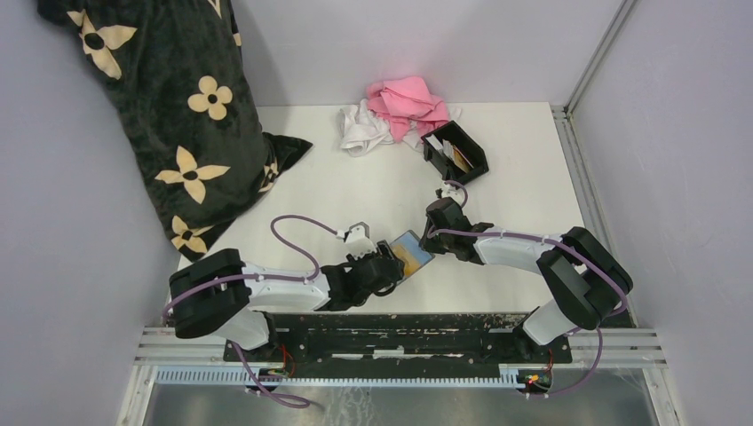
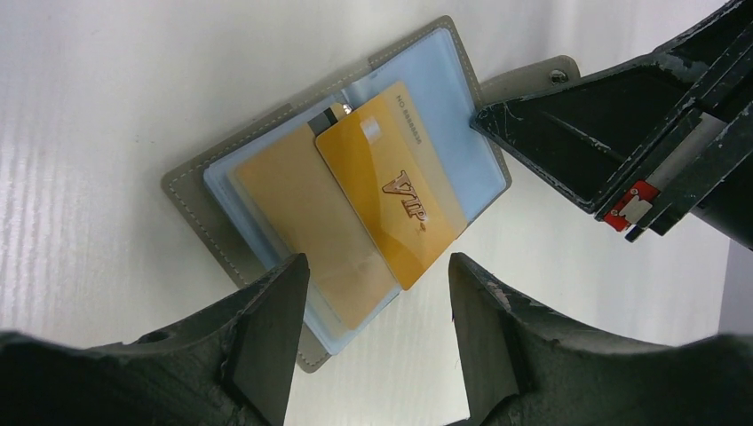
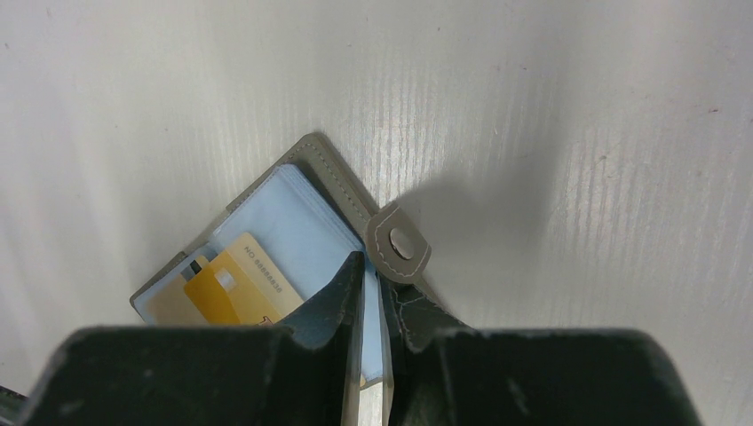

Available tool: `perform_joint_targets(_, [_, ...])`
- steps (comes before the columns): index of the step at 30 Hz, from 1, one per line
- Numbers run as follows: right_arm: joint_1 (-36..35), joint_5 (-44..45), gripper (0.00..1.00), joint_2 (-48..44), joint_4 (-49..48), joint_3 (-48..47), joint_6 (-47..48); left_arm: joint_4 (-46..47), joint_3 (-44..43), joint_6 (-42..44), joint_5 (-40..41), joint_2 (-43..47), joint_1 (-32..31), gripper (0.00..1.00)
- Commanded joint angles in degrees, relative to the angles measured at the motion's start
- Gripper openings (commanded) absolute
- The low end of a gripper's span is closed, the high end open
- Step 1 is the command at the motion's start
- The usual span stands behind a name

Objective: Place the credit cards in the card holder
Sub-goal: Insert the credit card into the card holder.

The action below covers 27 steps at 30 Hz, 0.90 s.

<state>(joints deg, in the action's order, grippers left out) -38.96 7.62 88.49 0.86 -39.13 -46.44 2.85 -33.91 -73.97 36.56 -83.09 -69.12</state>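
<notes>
Two tools: left tool [image 2: 377, 266] spread over the gold card [image 2: 391, 182], right tool [image 3: 372, 271] pinching the wallet [image 3: 337, 177] at its edge.

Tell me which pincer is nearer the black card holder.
Right. The right pincer is just nearside of the card holder, pinching the wallet edge; the left pincer is farther away, open over the gold card.

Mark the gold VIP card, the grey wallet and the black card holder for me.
gold VIP card [image 2: 391, 191]: left wrist view, on its face by the lettering.
grey wallet [image 3: 400, 244]: right wrist view, on its snap tab.
card holder [image 1: 477, 149]: top view, on its right wall.
</notes>
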Motion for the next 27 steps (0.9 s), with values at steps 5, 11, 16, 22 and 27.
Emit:
perform_joint_targets(5, [0.11,0.82,0.16,2.50,3.49,2.92,0.73,6.71,-1.07,0.99,-2.78,-2.62,1.61,0.66])
perform_joint_targets(11, [0.10,0.75,0.16,2.80,3.11,3.23,0.64,8.18,-1.66,0.56,-3.33,-4.33,2.17,0.66])
perform_joint_targets(16, [0.07,0.65,0.16,2.90,2.94,3.19,0.53,8.94,-1.91,-0.09,-4.89,-5.97,2.60,0.66])
perform_joint_targets(22, [0.10,0.41,0.16,3.26,2.74,3.01,0.53,9.44,-1.68,-0.88,-4.93,-6.69,2.85,0.66])
perform_joint_targets(27, [0.11,0.29,0.16,3.75,2.51,2.96,0.46,9.88,-1.92,-0.88,-4.74,-7.14,2.97,0.66])
